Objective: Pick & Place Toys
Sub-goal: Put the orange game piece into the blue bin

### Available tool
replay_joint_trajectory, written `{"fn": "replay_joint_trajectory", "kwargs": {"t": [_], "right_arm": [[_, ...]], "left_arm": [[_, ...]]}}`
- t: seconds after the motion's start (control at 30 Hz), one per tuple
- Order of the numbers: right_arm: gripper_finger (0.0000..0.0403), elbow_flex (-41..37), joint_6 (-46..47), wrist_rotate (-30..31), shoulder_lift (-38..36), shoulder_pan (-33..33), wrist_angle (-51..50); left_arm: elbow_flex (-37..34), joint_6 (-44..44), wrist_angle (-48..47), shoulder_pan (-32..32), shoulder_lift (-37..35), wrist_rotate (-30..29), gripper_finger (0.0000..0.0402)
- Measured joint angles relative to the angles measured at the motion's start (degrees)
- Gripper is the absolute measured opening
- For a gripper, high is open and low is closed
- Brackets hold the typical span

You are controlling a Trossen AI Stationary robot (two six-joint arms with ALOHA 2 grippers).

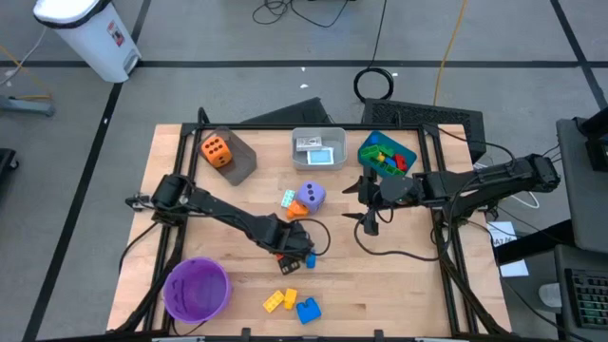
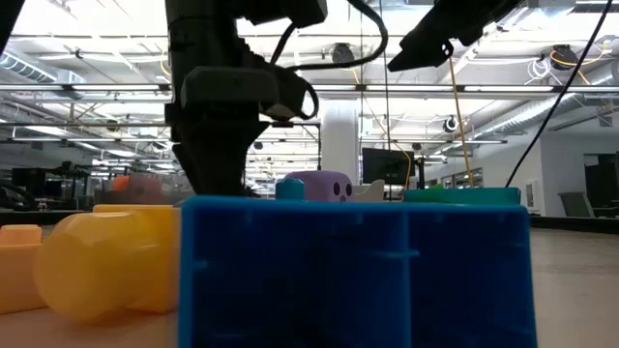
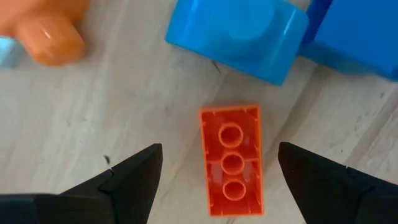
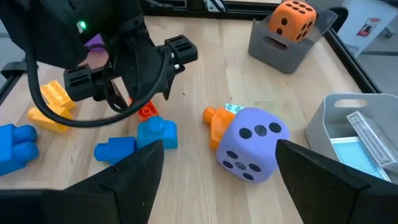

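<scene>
Left gripper (image 3: 217,180) spread, straddling red brick (image 3: 231,160) on desk (image 3: 93,112) | blue brick (image 3: 239,34) cut off beyond | right gripper (image 4: 217,186) spread facing purple die (image 4: 252,143)

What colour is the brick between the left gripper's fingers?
Red-orange brick, seen best in the left wrist view.

The wooden table (image 1: 399,285) stands on a grey floor (image 1: 228,38) crossed by dark lines, with cables (image 1: 375,84) lying behind it and a white bin (image 1: 90,33) near one corner. Beyond the table, a large hall shows bright ceiling lights (image 2: 106,19), a white column (image 2: 340,140) and a dark monitor (image 2: 387,164).
</scene>
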Motion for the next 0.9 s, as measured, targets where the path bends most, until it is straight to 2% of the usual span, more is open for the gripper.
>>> {"fn": "replay_joint_trajectory", "kwargs": {"t": [0.47,0.6,0.9], "right_arm": [[0.0304,0.0,-0.3,0.0,0.0,0.0,-0.3],[0.0304,0.0,-0.5,0.0,0.0,0.0,-0.3],[0.0304,0.0,-1.7,0.0,0.0,0.0,-0.3]], "left_arm": [[-0.6,1.3,1.4,0.3,0.9,2.2,0.0322],[-2.4,0.9,2.2,0.4,0.9,3.8,0.0286],[-2.7,-0.3,2.3,1.6,0.9,5.3,0.0167]]}}
